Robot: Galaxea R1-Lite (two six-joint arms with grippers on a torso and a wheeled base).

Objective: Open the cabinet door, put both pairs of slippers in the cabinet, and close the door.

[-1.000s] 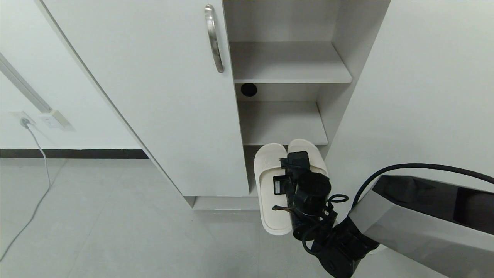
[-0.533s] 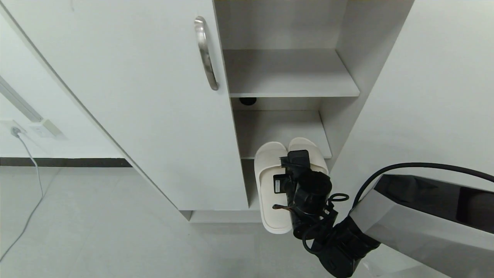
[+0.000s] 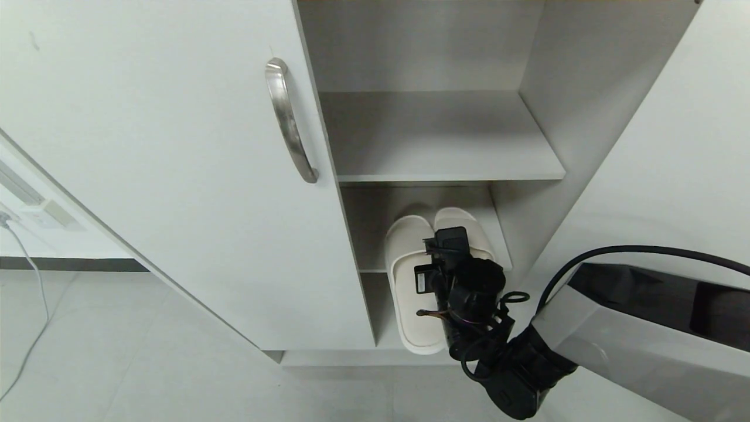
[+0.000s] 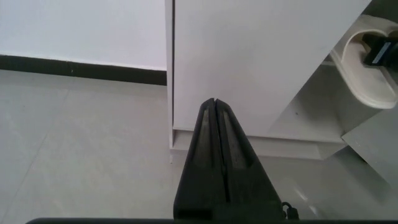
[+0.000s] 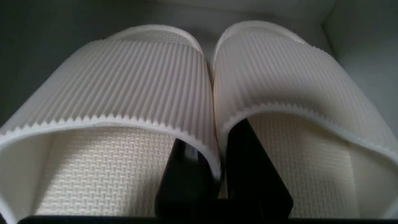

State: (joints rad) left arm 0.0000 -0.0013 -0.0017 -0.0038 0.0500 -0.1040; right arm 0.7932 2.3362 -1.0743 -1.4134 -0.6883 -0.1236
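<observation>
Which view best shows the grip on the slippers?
Right wrist view: the fingers pinch the slippers together by their inner walls, close up. Head view shows the pair from above, partly hidden; left wrist view catches one heel.

You get soft, even light in the head view. The tall white cabinet greys into shade beneath its shelf at centre, the curved brushed-metal door handle shows a pale glint (a mild one), and verticals lean outward toward the edges.
</observation>
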